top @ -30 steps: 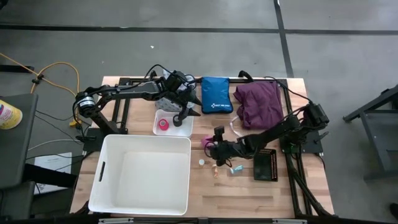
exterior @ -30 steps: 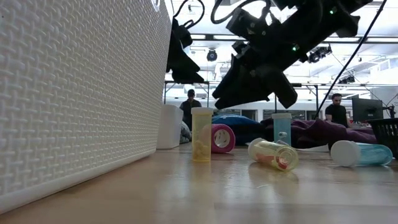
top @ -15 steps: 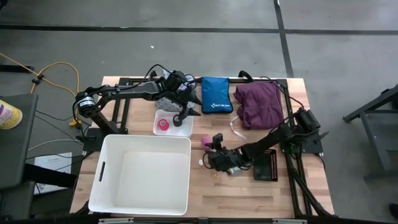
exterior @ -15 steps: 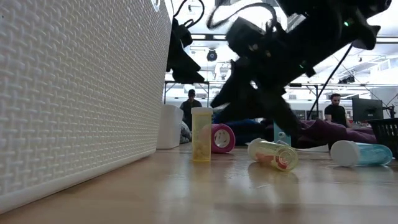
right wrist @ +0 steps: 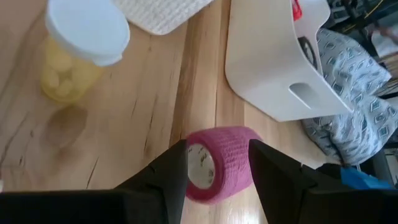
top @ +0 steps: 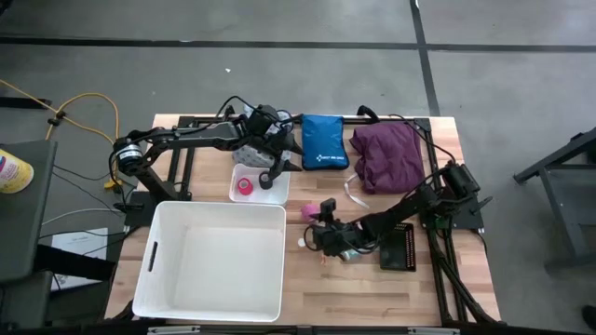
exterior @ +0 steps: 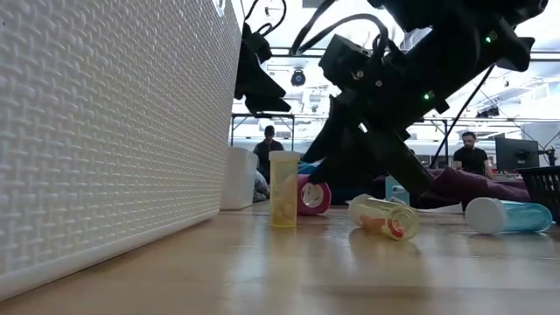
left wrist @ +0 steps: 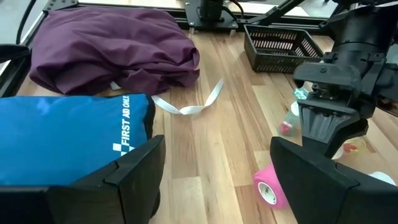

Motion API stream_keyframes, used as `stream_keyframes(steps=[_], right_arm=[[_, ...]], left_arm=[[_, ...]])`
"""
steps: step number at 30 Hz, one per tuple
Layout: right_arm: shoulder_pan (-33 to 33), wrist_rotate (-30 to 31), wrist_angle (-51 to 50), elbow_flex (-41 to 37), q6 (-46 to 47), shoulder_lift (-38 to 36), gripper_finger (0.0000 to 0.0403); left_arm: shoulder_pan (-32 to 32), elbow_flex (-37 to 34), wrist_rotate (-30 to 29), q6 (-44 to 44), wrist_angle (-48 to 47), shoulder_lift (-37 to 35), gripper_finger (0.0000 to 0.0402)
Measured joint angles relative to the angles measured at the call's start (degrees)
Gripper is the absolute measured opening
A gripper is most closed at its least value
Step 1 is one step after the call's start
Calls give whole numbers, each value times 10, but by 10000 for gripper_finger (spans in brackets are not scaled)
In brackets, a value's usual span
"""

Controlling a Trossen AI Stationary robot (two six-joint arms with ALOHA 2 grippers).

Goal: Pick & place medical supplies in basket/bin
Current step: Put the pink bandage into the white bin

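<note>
Lying sideways just right of the large white bin point(top: 209, 261), a fuzzy pink tape roll point(right wrist: 219, 163) sits between the right gripper's point(right wrist: 217, 163) part-open, non-gripping fingers; the left gripper point(left wrist: 214, 168) gapes beside a small white tray point(top: 272, 194) holding another pink roll point(top: 245, 186).

Pink tape rolls point(top: 245, 186): two. Vials point(exterior: 283, 188): four. Purple cloth point(top: 386, 154): one. Patterned cloth point(right wrist: 348, 118): one. Blue pouch point(top: 324, 141): one

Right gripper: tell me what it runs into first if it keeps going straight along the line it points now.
The pink tape roll. In the wrist view it lies on the wood dead ahead of the open right gripper, framed by the two fingers. The small white tray looks farther along that line, though depth is uncertain.
</note>
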Motion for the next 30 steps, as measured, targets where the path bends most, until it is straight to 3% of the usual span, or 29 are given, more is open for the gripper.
stream_keyframes(steps=[30], right_arm=[[-54, -27, -16, 0, 16, 8, 158]], left_arm=[[0, 0, -2, 0, 4, 0, 283]])
